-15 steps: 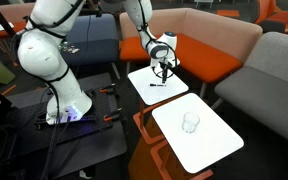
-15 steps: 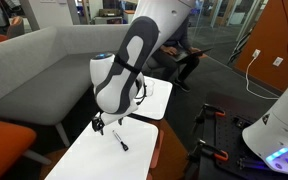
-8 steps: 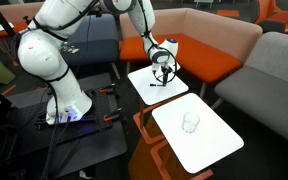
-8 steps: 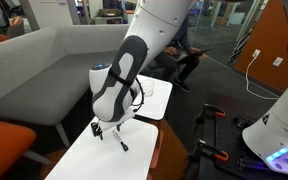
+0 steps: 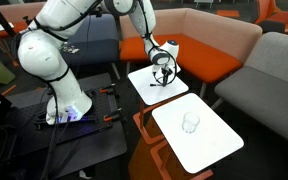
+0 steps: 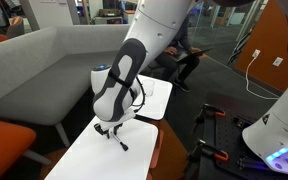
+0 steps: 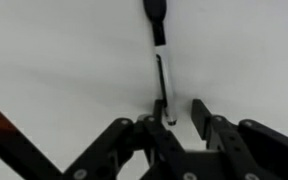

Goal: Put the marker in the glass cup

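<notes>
Marker (image 7: 160, 70) is seen lying flat on the white tabletop (image 7: 64, 60), its long axis pointed straight away from the tool (image 7: 181, 115), which is closing, still empty, over its near end.

A white table (image 5: 174, 93) stands just in front of an orange sofa (image 5: 199, 45) in an office lounge, with a second white table (image 5: 219, 145) set farther out from that sofa and a grey sofa (image 5: 279, 70) adjoining the orange sofa's end.
</notes>
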Controlling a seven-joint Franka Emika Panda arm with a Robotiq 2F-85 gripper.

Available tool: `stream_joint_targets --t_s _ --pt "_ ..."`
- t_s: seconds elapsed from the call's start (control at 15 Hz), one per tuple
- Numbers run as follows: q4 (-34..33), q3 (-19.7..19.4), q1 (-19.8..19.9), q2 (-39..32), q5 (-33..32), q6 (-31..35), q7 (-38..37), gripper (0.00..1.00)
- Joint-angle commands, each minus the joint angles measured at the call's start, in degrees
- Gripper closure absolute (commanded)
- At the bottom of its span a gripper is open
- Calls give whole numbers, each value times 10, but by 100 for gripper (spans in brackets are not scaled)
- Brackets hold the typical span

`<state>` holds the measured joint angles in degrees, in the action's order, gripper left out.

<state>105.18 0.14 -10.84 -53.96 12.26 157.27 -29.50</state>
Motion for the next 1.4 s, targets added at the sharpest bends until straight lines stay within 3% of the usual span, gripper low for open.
stream_joint_targets --t_s 0.0,0.07,0.27,0.4,0.87,1.33 --pt "-7 -1 -1 -1 14 -6 8 94" --pt "-4 -1 -1 3 14 -6 9 99" --pt "3 -9 -8 11 13 2 0 97" --pt "18 -44 -37 25 10 16 -40 97" --pt "119 -234 -165 117 -20 50 -239 97" --pt "150 -447 -281 112 -142 2 -450 97"
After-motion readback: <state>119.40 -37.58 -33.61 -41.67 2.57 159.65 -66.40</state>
